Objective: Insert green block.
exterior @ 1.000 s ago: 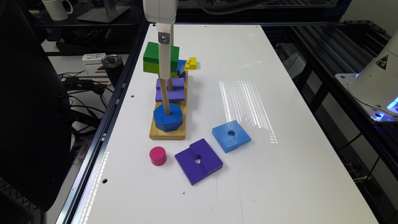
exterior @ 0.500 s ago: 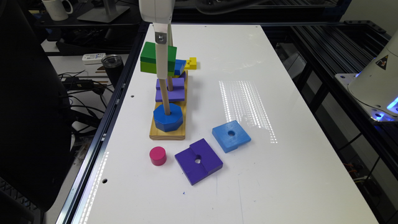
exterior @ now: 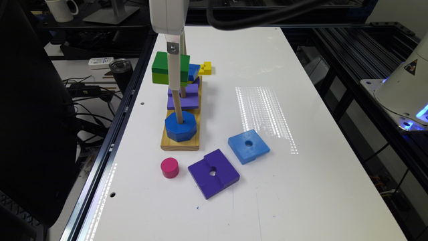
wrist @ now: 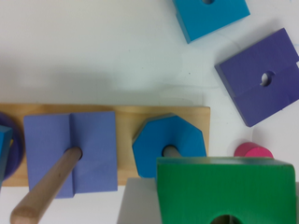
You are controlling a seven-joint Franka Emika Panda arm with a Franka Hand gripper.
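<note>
Wrist view: hand [wrist: 224, 205] grips green block [wrist: 226, 189] level, hole vertical, above the blue octagon [wrist: 169, 145].

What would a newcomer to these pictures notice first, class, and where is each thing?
The green block stands out first, held in the air at the hand, above the wooden base with its upright pegs. On that base a blue octagon sits on the near peg. Loose on the white table lie a pink cylinder, a purple square and a light-blue square.

Two-tone green block [exterior: 166, 69] aloft, level, above pegs.
</note>
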